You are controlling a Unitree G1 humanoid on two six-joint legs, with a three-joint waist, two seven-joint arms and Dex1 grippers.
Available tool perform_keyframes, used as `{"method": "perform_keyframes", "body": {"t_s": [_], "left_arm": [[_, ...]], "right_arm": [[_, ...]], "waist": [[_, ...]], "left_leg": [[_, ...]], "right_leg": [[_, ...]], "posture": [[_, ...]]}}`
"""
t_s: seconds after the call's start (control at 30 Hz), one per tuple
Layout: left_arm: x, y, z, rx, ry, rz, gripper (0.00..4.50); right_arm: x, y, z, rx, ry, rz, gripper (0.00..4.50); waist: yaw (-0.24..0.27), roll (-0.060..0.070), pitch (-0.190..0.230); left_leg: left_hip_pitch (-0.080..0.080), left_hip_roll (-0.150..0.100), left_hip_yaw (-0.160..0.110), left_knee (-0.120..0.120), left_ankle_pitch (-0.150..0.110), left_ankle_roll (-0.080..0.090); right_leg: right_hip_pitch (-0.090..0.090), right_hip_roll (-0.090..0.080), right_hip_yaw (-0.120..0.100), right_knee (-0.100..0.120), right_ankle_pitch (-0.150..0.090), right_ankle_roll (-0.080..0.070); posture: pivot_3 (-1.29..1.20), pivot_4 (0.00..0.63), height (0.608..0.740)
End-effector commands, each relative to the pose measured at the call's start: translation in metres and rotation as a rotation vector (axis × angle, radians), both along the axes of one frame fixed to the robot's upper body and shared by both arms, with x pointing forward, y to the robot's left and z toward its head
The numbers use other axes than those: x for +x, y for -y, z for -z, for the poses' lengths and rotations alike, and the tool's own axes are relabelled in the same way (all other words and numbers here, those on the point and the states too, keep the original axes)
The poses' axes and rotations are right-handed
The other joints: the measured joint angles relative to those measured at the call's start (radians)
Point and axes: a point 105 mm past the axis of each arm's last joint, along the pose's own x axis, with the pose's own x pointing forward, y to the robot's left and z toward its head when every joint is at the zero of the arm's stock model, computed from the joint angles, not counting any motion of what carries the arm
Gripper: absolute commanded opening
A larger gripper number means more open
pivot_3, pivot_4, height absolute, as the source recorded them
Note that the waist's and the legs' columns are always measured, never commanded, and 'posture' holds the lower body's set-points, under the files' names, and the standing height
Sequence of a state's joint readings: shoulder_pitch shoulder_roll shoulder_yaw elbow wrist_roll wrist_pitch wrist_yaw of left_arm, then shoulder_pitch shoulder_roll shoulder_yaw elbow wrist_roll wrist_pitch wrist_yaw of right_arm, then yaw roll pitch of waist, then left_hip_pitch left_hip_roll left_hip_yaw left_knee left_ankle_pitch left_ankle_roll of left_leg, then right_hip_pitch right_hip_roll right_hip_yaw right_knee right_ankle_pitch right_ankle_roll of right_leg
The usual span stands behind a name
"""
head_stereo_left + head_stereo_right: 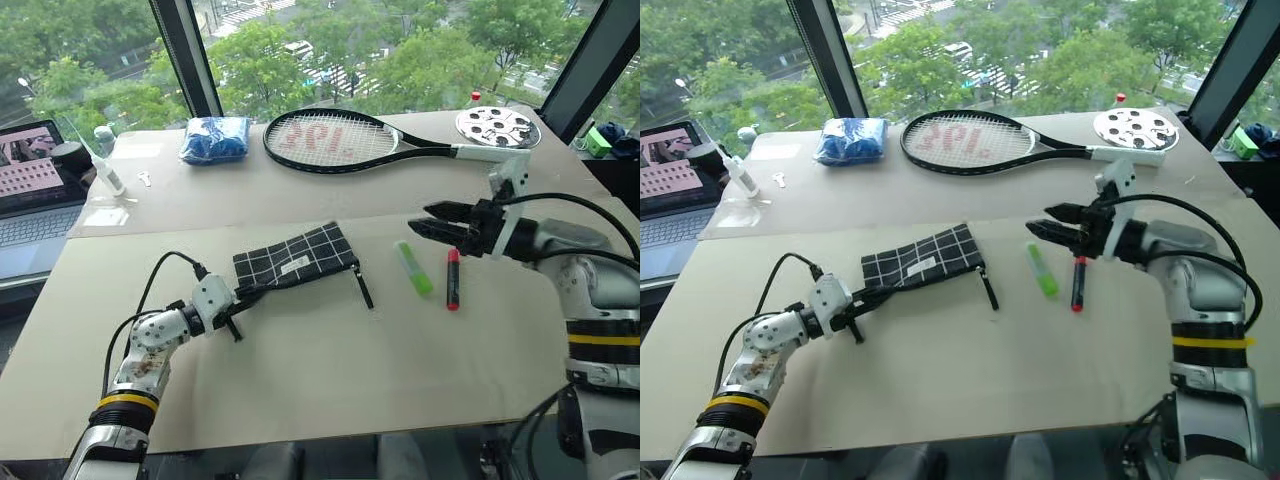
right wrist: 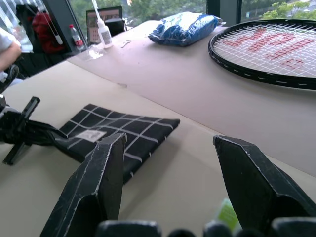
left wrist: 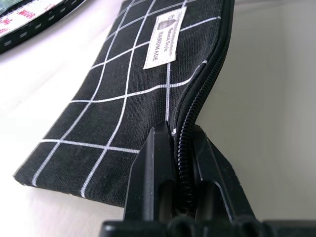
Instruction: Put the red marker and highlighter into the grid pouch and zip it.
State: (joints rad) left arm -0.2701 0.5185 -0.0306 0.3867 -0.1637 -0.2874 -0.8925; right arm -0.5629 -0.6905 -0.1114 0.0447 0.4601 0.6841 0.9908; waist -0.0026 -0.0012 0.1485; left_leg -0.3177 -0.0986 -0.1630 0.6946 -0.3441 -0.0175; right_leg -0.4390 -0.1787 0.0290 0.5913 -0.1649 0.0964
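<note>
The grid pouch (image 1: 295, 257) lies flat mid-table, its white label up and its black pull cord (image 1: 362, 285) trailing off its right end. My left gripper (image 1: 241, 292) is shut on the pouch's left end; in the left wrist view the fingers (image 3: 153, 163) clamp the zipper edge. To the right of the pouch lie the light-green highlighter (image 1: 413, 267) and, beside it, the red marker (image 1: 453, 278), both bare on the table. My right gripper (image 1: 420, 219) hovers open above and just behind them, pointing toward the pouch (image 2: 118, 131), with nothing between its jaws.
A tennis racket (image 1: 340, 140), a blue bundle (image 1: 215, 138) and a white perforated disc (image 1: 497, 126) sit on the far table. A laptop (image 1: 35, 190) and a small bottle (image 1: 108, 172) stand at the far left. Bare tabletop lies in front of the pouch.
</note>
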Motion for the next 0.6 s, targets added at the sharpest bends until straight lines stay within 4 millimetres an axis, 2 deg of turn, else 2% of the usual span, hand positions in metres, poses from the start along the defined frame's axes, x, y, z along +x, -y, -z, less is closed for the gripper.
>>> {"method": "perform_keyframes", "body": {"t_s": [0.03,0.17,0.27,0.33,0.5,0.6], "left_arm": [[0.004,0.004,-0.009,-0.056,-0.014,-0.028,0.0],[0.009,0.004,-0.017,-0.097,-0.017,-0.052,0.0],[0.011,0.005,-0.021,-0.108,-0.018,-0.062,0.0],[0.012,0.008,-0.024,-0.123,-0.018,-0.058,0.0],[0.012,0.011,-0.026,-0.129,-0.018,-0.052,0.0],[0.013,0.014,-0.028,-0.14,-0.017,-0.049,0.0]], "right_arm": [[-0.013,-0.022,0.024,-0.101,-0.007,-0.059,3.16],[-0.007,-0.038,0.045,-0.152,0.008,-0.031,3.16],[-0.005,-0.049,0.052,-0.159,0.014,-0.045,3.16],[0.003,-0.053,0.056,-0.194,0.04,-0.024,3.16],[0.033,-0.058,0.055,-0.192,0.065,0.07,3.16],[0.039,-0.068,0.056,-0.18,0.059,0.051,3.16]], "waist": [[-0.001,-0.001,0.0],[-0.011,-0.001,0.001],[-0.011,-0.002,0.001],[-0.011,-0.002,0.002],[-0.014,-0.002,0.002],[-0.014,-0.002,0.002]], "left_leg": [[0.0,0.0,0.0,0.0,0.0,0.0],[-0.002,0.0,0.001,0.0,0.0,-0.001],[-0.002,0.001,0.001,0.0,0.0,-0.001],[-0.002,0.001,0.001,0.0,0.0,-0.001],[-0.003,0.001,0.001,0.0,0.0,-0.001],[-0.003,0.002,0.001,-0.001,0.001,-0.002]], "right_leg": [[0.0,0.0,0.0,-0.001,0.0,0.0],[-0.002,0.0,0.0,-0.004,0.001,0.0],[-0.002,0.0,0.0,-0.005,0.001,0.0],[-0.002,0.0,0.0,-0.006,0.001,0.0],[-0.002,0.001,0.0,-0.009,0.002,-0.001],[-0.003,0.002,0.0,-0.012,0.004,-0.001]], "posture": [[0.0,0.15,0.74],[0.0,0.15,0.74],[0.0,0.15,0.74],[0.0,0.15,0.74],[0.0,0.15,0.74],[0.0,0.15,0.74]]}}
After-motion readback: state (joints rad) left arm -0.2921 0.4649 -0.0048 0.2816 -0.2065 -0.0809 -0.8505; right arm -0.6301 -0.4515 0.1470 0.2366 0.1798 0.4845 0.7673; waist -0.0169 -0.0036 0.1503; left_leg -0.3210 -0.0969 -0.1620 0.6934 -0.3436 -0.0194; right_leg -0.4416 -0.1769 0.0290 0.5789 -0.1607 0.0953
